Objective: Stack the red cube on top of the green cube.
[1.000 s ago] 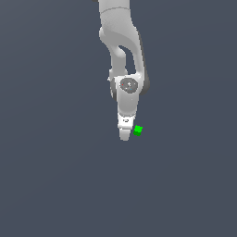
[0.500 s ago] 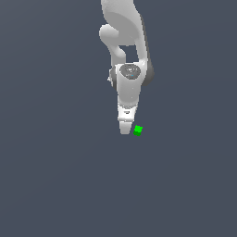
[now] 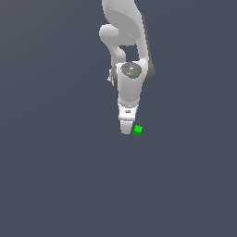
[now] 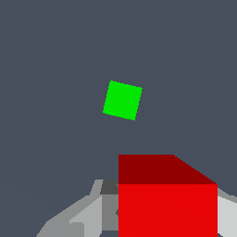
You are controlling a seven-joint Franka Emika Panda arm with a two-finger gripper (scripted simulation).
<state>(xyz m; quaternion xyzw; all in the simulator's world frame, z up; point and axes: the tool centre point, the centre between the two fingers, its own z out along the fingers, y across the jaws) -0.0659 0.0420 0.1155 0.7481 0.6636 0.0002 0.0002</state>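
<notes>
The green cube (image 3: 138, 130) lies on the grey floor, just to the exterior view's right of my white gripper (image 3: 126, 128). The red cube is hidden behind the gripper in the exterior view. In the wrist view the red cube (image 4: 167, 194) looms large and close between the fingers (image 4: 78, 216), which flank it on both sides. My gripper (image 4: 167, 217) is shut on the red cube. The green cube (image 4: 122, 100) shows in the wrist view on the floor, apart from the red cube.
A plain dark grey floor (image 3: 55, 176) fills both views. The white arm (image 3: 125, 41) reaches down from the top of the exterior view. Nothing else shows.
The arm's upper links have swung toward the exterior view's right, and the gripper tip has crept slightly toward the green cube. The green cube has not moved.
</notes>
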